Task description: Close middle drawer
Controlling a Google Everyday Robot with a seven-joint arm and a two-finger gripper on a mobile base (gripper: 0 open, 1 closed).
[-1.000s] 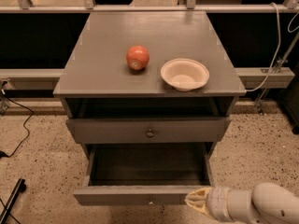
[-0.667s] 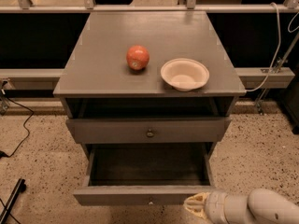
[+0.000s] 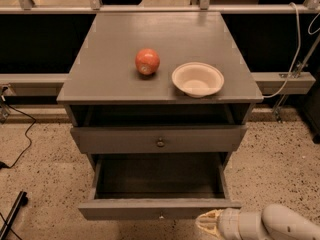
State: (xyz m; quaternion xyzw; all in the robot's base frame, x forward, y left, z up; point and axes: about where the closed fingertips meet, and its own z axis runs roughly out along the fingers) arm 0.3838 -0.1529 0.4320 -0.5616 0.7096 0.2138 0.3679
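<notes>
The middle drawer (image 3: 159,208) of the grey cabinet is pulled far out. Its long low front has a tiny centre knob (image 3: 161,215) and its dark inside (image 3: 159,176) looks empty. My gripper (image 3: 206,222) is at the bottom right of the camera view, with its yellowish tip pointing left. It sits just below and in front of the right end of the drawer front. I cannot tell whether it touches the front. The white arm (image 3: 280,225) runs off to the right.
Above it, the taller-fronted drawer (image 3: 159,139) with a bigger dark knob stands slightly out. On the cabinet top (image 3: 110,59) are a red apple (image 3: 147,61) and a white bowl (image 3: 198,79). Cables lie on the speckled floor at left (image 3: 20,139). A rail runs behind.
My gripper and arm have sunk a little lower in the view, staying near the right end of the drawer front. The drawer has not visibly moved.
</notes>
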